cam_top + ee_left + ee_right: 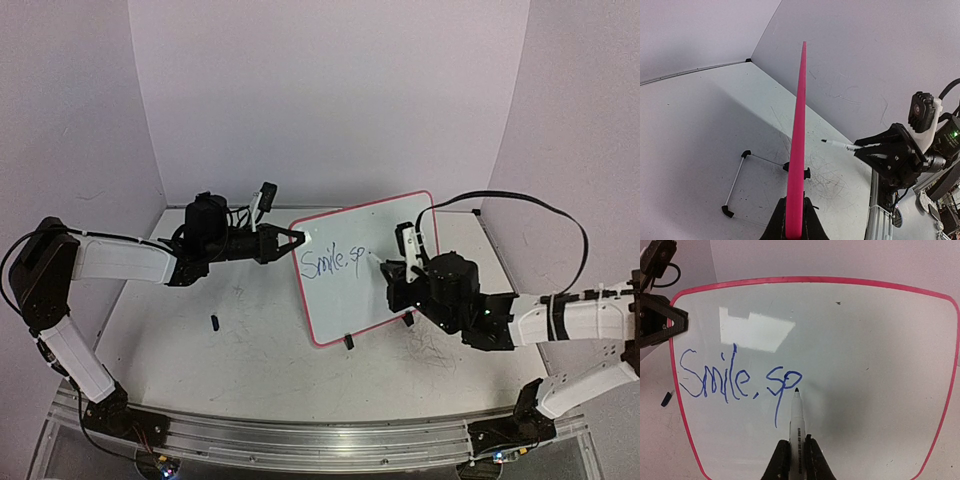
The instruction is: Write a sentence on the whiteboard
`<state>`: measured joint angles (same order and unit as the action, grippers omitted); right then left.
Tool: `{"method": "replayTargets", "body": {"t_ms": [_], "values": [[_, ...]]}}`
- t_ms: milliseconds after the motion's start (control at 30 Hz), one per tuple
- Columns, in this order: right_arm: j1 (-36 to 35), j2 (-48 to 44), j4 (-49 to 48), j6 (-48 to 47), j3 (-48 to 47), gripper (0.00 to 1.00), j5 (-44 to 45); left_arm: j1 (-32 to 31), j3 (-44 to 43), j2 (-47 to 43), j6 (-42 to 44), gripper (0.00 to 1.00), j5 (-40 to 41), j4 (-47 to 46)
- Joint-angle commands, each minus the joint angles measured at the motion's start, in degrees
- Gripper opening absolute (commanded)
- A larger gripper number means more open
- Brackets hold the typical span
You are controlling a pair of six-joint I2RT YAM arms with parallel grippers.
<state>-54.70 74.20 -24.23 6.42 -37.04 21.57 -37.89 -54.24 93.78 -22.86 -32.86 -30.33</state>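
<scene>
From above, the whiteboard (pixel 370 240) stands upright near the middle of the table (pixel 250 350), facing the right arm. The left gripper (pixel 297 238) clamps its left rim, probably to steady it against pen pressure.

The left wrist view shows the jaws pinching the pink rim edge-on.

In the right wrist view, the right gripper (pixel 796 460) grips a marker (pixel 796 412), its tip at the unfinished sentence (pixel 735 377), "Smile, sp".

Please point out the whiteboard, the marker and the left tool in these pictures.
whiteboard (pixel 865 365): right wrist view, bare white face, right half.
marker (pixel 797 425): right wrist view, white barrel below the tip.
left tool (pixel 297 238): top external view, midway between its fingertips, at the board's rim.
</scene>
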Motion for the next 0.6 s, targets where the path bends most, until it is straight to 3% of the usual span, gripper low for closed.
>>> {"method": "replayTargets", "body": {"t_ms": [0, 567], "values": [[2.50, -3.12, -2.33, -2.79, 1.91, 0.00, -2.24, -0.78, 0.67, -0.01, 4.46, 0.00, -0.45, 6.33], [2.52, -0.90, -4.20, -5.91, 0.84, 0.00, -5.02, -0.79, 0.59, 0.19, 4.83, 0.00, -0.31, 6.33]]}}
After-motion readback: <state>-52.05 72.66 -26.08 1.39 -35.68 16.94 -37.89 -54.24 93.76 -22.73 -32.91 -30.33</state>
